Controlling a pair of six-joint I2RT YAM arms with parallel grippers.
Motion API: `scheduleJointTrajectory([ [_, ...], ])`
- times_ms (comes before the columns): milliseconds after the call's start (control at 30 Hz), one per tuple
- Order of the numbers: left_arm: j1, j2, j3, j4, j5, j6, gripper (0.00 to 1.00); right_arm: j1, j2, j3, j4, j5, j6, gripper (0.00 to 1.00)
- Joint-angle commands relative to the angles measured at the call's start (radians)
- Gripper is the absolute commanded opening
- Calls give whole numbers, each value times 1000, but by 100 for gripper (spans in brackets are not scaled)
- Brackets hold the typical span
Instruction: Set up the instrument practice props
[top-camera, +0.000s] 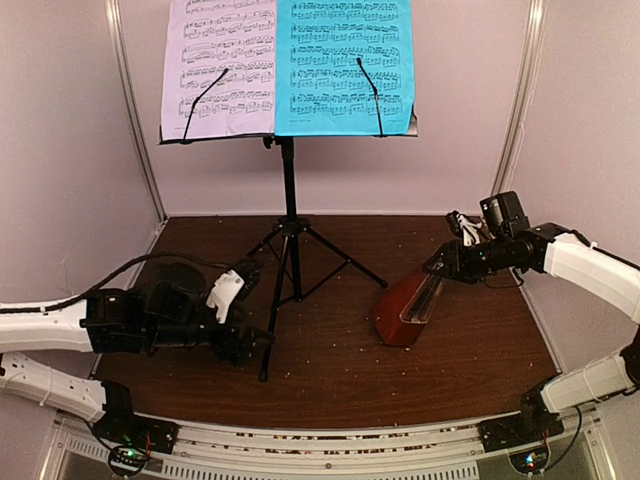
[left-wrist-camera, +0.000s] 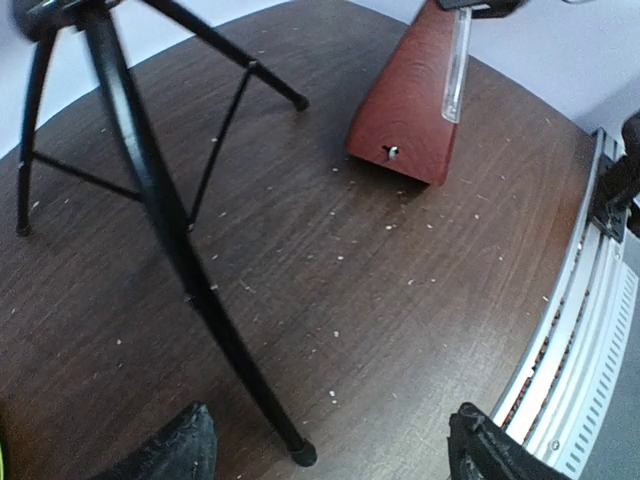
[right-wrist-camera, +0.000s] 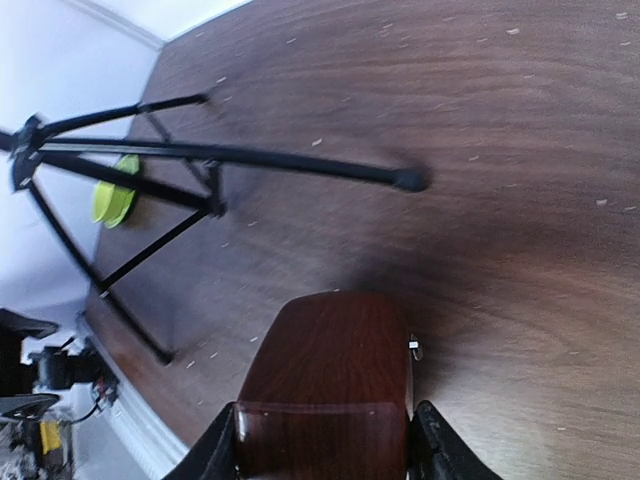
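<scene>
Over at 3 o'clock from the stand (top-camera: 289, 200), the metronome (top-camera: 405, 312) leans over, top toward the right wall, and the right gripper (top-camera: 440, 268) is clamped half-wide across its upper end. The wrist view shows a finger on each flank. The base edge sits on or just above the wood, and we cannot tell which.

We judge this piece rigid and top-light, with glossy reddish sides that could slide in a pinch. The clear cover looks like the fragile part, so the solid flanks are the place to squeeze, not that front strip.

At 8 o'clock the left gripper (left-wrist-camera: 330, 450) gapes wide and holds nothing. The stand's near foot sits well below its fingers, touching neither.

The stand is thin tube on three splayed legs. With the lilac sheet (top-camera: 218, 65) and cyan sheet (top-camera: 345, 65) side by side up on its desk, we reckon a nudge could tip it.

The counter (top-camera: 330, 380) is dark wood grain speckled with pale crumbs. Pale walls close in on three sides, a metal rail (left-wrist-camera: 570, 350) runs along the near edge, and a green bowl (right-wrist-camera: 115, 190) hides behind the legs.
</scene>
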Motion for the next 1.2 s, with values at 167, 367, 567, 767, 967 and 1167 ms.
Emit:
scheduleJointTrajectory([
  [167, -132, 225, 140, 168, -18, 143, 83, 75, -73, -87, 240, -415, -19, 12],
  [367, -171, 335, 176, 206, 20, 180, 85, 177, -56, -77, 212, -441, -110, 4],
  [567, -182, 342, 111, 285, 43, 188, 88, 240, -22, -38, 173, -396, -184, 1],
  [767, -184, 401, 79, 330, 60, 196, 90, 249, 32, -23, 226, -374, -167, 0],
  [967, -189, 473, 66, 445, 56, 163, 89, 257, 78, -17, 282, -383, -129, 0],
  [1167, -191, 548, 67, 509, 62, 146, 87, 268, 89, -16, 281, -390, -130, 0],
])
